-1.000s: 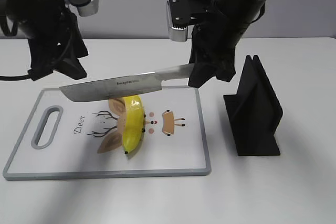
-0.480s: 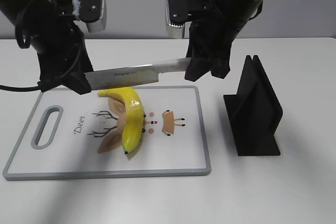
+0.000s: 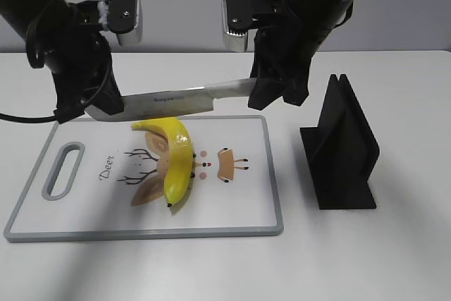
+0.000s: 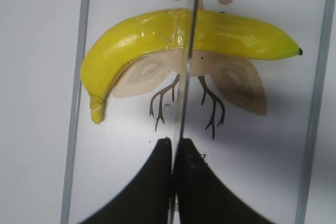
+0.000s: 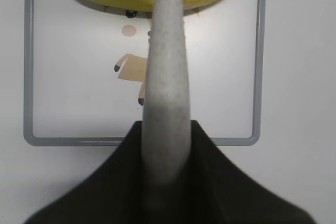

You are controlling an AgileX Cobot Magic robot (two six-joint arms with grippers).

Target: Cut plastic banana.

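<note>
While both arms hold a knife (image 3: pixel 184 99) level in the air, the plastic banana (image 3: pixel 177 162) lies uncut on the cutting board (image 3: pixel 246 195) below.
The right gripper (image 3: pixel 269 94) is clamped on the handle; the left gripper (image 3: pixel 95 107) has its fingers pressed together on the blade's tip end. A black knife stand (image 3: pixel 342 147) sits on the table just right of the board.

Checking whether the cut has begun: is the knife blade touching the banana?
Apart. In the exterior view the knife blade is level above the plastic banana, with no bare cutting board visible between the blade's lower edge and the banana's upper end.
</note>
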